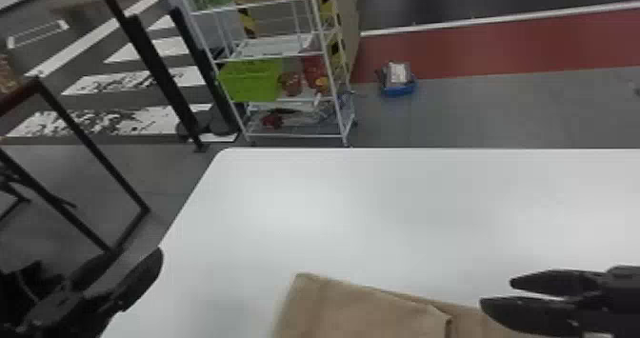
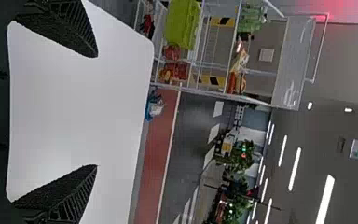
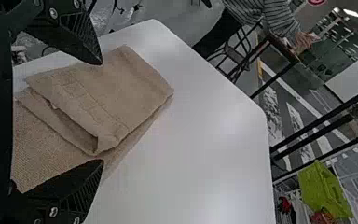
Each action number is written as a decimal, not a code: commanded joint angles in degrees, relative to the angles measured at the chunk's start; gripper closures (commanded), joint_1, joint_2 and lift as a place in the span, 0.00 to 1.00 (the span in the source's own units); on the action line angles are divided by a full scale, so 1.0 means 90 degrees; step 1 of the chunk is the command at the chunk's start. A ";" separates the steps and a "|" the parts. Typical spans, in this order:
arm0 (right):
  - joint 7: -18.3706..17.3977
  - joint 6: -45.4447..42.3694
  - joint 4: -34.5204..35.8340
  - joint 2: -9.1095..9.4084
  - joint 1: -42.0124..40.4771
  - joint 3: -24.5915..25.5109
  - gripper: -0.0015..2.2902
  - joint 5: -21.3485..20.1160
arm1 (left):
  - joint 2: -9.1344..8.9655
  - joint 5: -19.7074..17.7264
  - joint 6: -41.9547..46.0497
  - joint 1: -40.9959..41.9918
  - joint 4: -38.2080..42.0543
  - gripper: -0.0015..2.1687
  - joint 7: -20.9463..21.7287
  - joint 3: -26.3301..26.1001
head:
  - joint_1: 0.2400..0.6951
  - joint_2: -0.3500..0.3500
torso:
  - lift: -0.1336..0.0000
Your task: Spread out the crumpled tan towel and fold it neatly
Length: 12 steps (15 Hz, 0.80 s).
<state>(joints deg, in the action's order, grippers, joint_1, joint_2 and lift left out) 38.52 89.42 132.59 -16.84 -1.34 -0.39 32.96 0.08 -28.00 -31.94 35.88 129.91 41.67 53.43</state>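
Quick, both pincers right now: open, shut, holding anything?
Left pincer: open, holding nothing.
Right pincer: open, holding nothing, near the folded part of the tan towel.

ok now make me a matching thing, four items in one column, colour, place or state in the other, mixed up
1 towel
2 table
3 bin
4 left claw

A lime green, on a rack
B open, at the head view's lower left
C tan, partly folded over itself
D white and flat

Pairs: 1-C, 2-D, 3-A, 4-B
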 commanded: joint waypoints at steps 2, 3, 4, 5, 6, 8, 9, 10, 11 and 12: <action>-0.0510 0.0073 0.0170 0.0084 0.0109 -0.0250 0.07 0.0429 | -0.0026 -0.0102 -0.0489 -0.0549 -0.0460 0.02 0.0086 0.0577 | 1.00 1.00 | 0.08; -0.0569 0.0073 0.0189 0.0055 0.0129 -0.0250 0.07 0.0439 | -0.0026 -0.0141 -0.0489 -0.0597 -0.0499 0.03 0.0096 0.0685 | 1.00 1.00 | 0.08; -0.0578 0.0073 0.0180 0.0035 0.0168 -0.0201 0.07 0.0439 | -0.0026 -0.0200 -0.0470 -0.0627 -0.0518 0.03 0.0096 0.0734 | 1.00 1.00 | 0.08; -0.0569 0.0073 0.0180 -0.0033 0.0227 -0.0220 0.07 0.0410 | -0.0026 -0.0229 -0.0489 -0.0646 -0.0557 0.03 0.0096 0.0743 | 1.00 1.00 | 0.08; -0.0500 0.0073 0.0170 -0.0219 0.0236 -0.0318 0.07 0.0332 | -0.0026 -0.0268 -0.0489 -0.0656 -0.0587 0.03 0.0096 0.0802 | 1.00 1.00 | 0.08; 0.0086 0.0073 0.0180 -0.0365 0.0197 -0.0494 0.07 -0.0088 | -0.0026 -0.0337 -0.0489 -0.0676 -0.0655 0.03 0.0125 0.0831 | 1.00 1.00 | 0.08; 0.0701 0.0073 0.0180 -0.0473 0.0178 -0.0601 0.07 -0.0615 | -0.0026 -0.0346 -0.0489 -0.0685 -0.0684 0.03 0.0155 0.0861 | 1.00 1.00 | 0.08; 0.1355 0.0073 0.0189 -0.0649 0.0207 -0.0709 0.06 -0.1221 | -0.0026 -0.0424 -0.0489 -0.0685 -0.0723 0.03 0.0174 0.0909 | 1.00 1.00 | 0.08; 0.1980 0.0073 0.0170 -0.0815 0.0275 -0.0845 0.06 -0.1826 | -0.0026 -0.0522 -0.0489 -0.0685 -0.0772 0.03 0.0243 0.1017 | 1.00 1.00 | 0.08; 0.2693 0.0073 0.0160 -0.0922 0.0324 -0.0914 0.06 -0.2549 | -0.0026 -0.0581 -0.0489 -0.0676 -0.0792 0.03 0.0252 0.1076 | 1.00 1.00 | 0.08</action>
<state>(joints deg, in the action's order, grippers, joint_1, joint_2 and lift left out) 59.10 89.43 134.22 -23.51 0.94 -7.45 18.26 0.09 -32.30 -36.35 29.74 123.18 43.80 62.21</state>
